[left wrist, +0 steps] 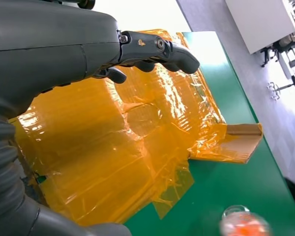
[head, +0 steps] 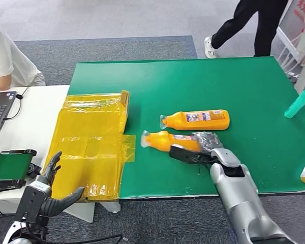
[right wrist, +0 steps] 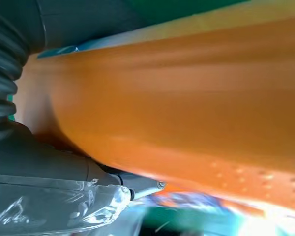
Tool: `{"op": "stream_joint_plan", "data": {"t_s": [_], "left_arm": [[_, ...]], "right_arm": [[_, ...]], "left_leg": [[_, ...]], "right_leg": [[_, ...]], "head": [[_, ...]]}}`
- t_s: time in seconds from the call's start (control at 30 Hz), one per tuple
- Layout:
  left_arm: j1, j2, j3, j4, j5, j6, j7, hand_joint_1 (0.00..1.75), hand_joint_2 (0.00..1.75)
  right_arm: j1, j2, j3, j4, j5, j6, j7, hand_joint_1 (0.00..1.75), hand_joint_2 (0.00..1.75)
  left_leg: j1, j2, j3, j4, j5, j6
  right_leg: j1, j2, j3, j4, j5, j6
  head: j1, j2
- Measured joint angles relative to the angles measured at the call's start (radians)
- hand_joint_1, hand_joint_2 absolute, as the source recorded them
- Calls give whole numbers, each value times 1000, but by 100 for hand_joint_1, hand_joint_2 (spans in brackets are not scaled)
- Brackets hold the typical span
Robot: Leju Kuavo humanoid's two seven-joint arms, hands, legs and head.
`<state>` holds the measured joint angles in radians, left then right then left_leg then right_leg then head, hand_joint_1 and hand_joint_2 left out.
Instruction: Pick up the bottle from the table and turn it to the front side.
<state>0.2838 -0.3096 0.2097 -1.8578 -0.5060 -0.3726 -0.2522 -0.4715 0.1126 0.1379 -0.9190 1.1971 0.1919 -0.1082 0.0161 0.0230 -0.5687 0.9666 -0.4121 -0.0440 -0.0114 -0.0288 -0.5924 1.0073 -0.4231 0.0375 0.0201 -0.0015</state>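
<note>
Head view, centre: the right robot hand [head: 195, 152] wraps the nearer orange bottle [head: 164, 140] lying on the table [head: 258, 91]. It looks light, stiff and slippery, so the label-end body suits gripping. The left robot hand [head: 53, 190] at lower left holds nothing, fingers apart.

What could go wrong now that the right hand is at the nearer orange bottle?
1. The right hand sits over the nearer orange bottle from one side; if the hold is shallow, the smooth bottle may slip or roll on lifting.
2. The second orange bottle lies close behind; turning could knock it.
3. The yellow plastic-wrapped box lies near the cap end and could snag it.
</note>
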Motion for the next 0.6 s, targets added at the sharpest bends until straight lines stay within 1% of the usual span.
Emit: {"op": "stream_joint_plan", "data": {"t_s": [0.07, 0.13, 0.17, 0.23, 0.3, 0.4, 0.6], "left_arm": [[0, 0, 0, 0, 4, 2, -6, 0, 175], [1, 1, -4, -5, 10, 2, -13, 0, 175], [2, 1, -10, -9, 15, 4, -17, 0, 175], [5, 3, -28, -23, 26, 13, -20, 0, 175], [6, 5, -49, -37, 41, 27, -21, 0, 175], [2, 8, -83, -57, 73, 50, -18, 0, 175], [-15, 17, -133, -74, 176, 79, -8, 0, 175]], "right_arm": [[66, 33, -15, -106, -247, 70, -51, 175, 175], [136, 62, -14, -210, -467, 117, -58, 175, 175], [168, 72, -8, -259, -554, 129, -54, 175, 175], [222, 82, 9, -342, -676, 133, -44, 175, 175], [268, 84, 30, -408, -748, 129, -40, 175, 175], [323, 89, 67, -493, -810, 116, -36, 175, 175], [372, 93, 123, -588, -845, 79, -34, 175, 175]], "left_leg": [[0, 0, -1, 0, 0, 0], [0, 0, -3, 0, 0, 0], [0, 0, -4, 0, 0, 0], [0, 0, -5, 0, 0, 0], [0, 0, -6, 0, 0, 0], [-1, 0, -6, 0, -1, 1], [0, 0, -6, 0, 0, 0]], "right_leg": [[0, 0, -1, 0, -1, 0], [0, -1, -2, 0, -1, 0], [0, -1, -3, 0, -1, 0], [1, -1, -4, 0, -1, 0], [0, -1, -4, 0, -1, 0], [0, -1, -5, 0, -1, 1], [0, -1, -6, 0, -1, 0]], "head": [[0, 0], [0, 0], [0, 0], [0, 0], [0, 0], [0, 0], [0, 0]]}}
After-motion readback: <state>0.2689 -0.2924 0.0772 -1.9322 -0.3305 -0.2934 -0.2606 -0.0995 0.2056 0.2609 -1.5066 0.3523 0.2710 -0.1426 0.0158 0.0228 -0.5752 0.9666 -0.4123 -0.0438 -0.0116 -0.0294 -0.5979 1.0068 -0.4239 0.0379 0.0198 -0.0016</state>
